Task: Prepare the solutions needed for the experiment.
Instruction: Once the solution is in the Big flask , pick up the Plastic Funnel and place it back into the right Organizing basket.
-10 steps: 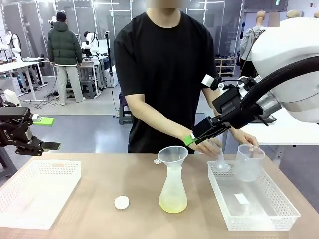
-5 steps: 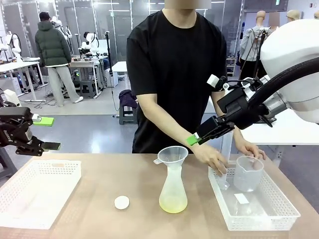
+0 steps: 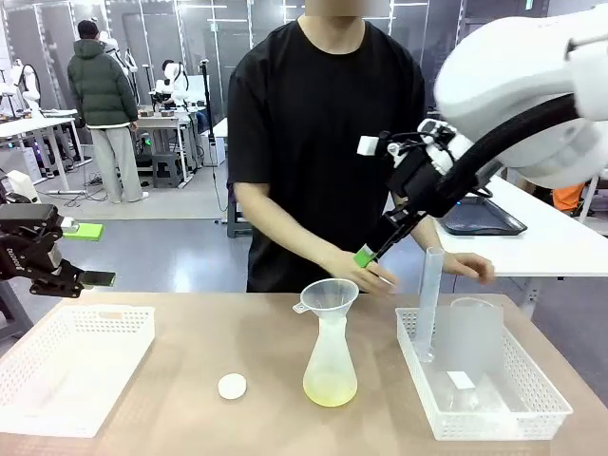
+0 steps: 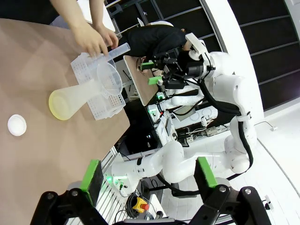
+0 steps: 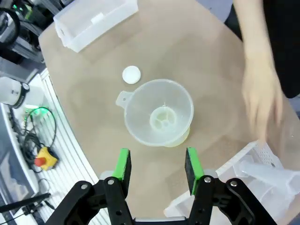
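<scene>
Centrally, the solutions lie shallow in the flask under a funnel, with bare table on either side up to the two trays but for a white cap on the left. The left gripper hangs wide open past the table's left edge. The right gripper hovers over the funnel, fingers parted and empty. The person's hand is smeared by blur

Front across, wrists toward shared flask
</scene>
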Tool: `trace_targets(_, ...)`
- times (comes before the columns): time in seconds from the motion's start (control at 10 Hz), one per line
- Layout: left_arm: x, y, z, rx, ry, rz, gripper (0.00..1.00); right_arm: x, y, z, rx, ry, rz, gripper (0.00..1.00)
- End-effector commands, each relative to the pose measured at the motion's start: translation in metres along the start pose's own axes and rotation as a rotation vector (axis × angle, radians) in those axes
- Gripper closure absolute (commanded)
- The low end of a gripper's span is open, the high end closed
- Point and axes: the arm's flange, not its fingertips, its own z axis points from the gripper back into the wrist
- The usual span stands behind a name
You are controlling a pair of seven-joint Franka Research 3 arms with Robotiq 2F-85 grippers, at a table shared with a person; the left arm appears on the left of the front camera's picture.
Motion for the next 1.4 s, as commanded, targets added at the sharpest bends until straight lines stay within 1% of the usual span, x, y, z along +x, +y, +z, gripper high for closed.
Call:
trace_targets(0.0, 0.002, -0.002, -0.002, -0.028, -0.012, -0.012, 0.00, 0.025, -0.002, -0.013, -0.024, 0.075, 0.002, 0.41)
trace_targets(0.2, 0.002, -0.002, -0.002, -0.028, -0.012, -0.012, 0.00, 0.042, -0.001, -0.030, -0.073, 0.150, 0.016, 0.41)
trace_targets(0.4, 0.002, -0.002, -0.002, -0.028, -0.012, -0.012, 0.00, 0.053, -0.003, -0.041, -0.116, 0.189, 0.036, 0.41)
trace_targets(0.5, 0.002, -0.002, -0.002, -0.028, -0.012, -0.012, 0.00, 0.055, -0.005, -0.044, -0.130, 0.224, 0.032, 0.41)
trace_targets(0.6, 0.002, -0.002, -0.002, -0.028, -0.012, -0.012, 0.00, 0.041, -0.003, -0.039, -0.084, 0.163, 0.049, 0.41)
trace_targets(0.9, 0.002, -0.002, -0.002, -0.028, -0.012, -0.012, 0.00, 0.041, -0.003, -0.039, -0.084, 0.163, 0.049, 0.41)
trace_targets(1.0, 0.002, -0.002, -0.002, -0.028, -0.012, -0.012, 0.00, 0.045, -0.005, -0.042, -0.103, 0.180, 0.047, 0.41)
trace_targets(1.1, 0.002, -0.002, -0.002, -0.028, -0.012, -0.012, 0.00, 0.052, -0.008, -0.042, -0.178, 0.267, 0.064, 0.41)
trace_targets(1.2, 0.002, -0.002, -0.002, -0.028, -0.012, -0.012, 0.00, 0.065, -0.008, -0.040, -0.199, 0.324, 0.094, 0.41)
trace_targets(1.3, 0.002, -0.002, -0.002, -0.028, -0.012, -0.012, 0.00, 0.075, -0.010, -0.041, -0.194, 0.388, 0.115, 0.41)
